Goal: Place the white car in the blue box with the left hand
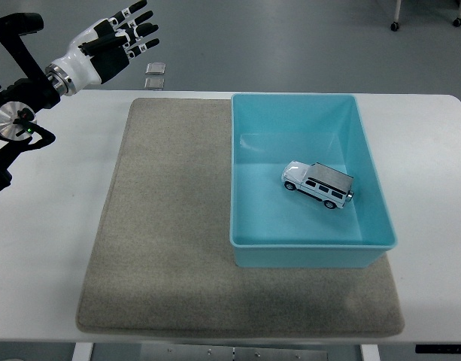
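Observation:
The white car point(319, 184) with a dark roof lies on the floor of the blue box point(369, 160), a little right of its middle, nose pointing left. The box stands on the right part of a grey mat point(170, 226). My left hand point(117, 36) is raised at the top left, well away from the box, beyond the table's far edge. Its fingers are spread and hold nothing. The left arm point(19, 105) runs down along the left edge of the picture.
Two small grey squares point(156, 75) lie on the floor beyond the table's far edge. The white table point(57, 226) shows bare strips left and right of the mat. A caster wheel point(395, 25) shows at the top right.

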Motion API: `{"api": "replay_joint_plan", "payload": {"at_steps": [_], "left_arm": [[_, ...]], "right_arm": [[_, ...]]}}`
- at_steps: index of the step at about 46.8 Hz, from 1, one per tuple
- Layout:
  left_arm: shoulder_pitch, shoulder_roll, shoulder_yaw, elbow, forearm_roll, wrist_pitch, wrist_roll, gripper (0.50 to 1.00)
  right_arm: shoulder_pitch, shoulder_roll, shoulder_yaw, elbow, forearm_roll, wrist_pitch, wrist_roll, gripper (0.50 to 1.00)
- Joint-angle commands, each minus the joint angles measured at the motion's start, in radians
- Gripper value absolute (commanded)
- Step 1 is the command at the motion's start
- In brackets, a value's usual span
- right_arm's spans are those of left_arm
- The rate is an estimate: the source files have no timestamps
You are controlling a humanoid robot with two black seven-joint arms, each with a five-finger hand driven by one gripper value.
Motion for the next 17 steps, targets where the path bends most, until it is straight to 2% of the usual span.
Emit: {"api": "replay_joint_plan", "payload": {"at_steps": [1, 8, 17], "left_arm": [[0.008, 0.000, -0.007, 0.000, -0.031, 0.001, 0.010, 1.000], [0.012, -0.005, -0.009, 0.001, -0.067, 0.004, 0.057, 1.000], [0.015, -0.006, -0.010, 0.001, -0.075, 0.004, 0.059, 1.000]], "right_arm": [[0.000, 0.000, 0.000, 0.002, 0.000, 0.002, 0.000, 0.936], [-0.001, 0.000, 0.001, 0.002, 0.000, 0.002, 0.000, 0.936], [-0.001, 0.000, 0.003, 0.002, 0.001, 0.000, 0.005, 0.936]]}}
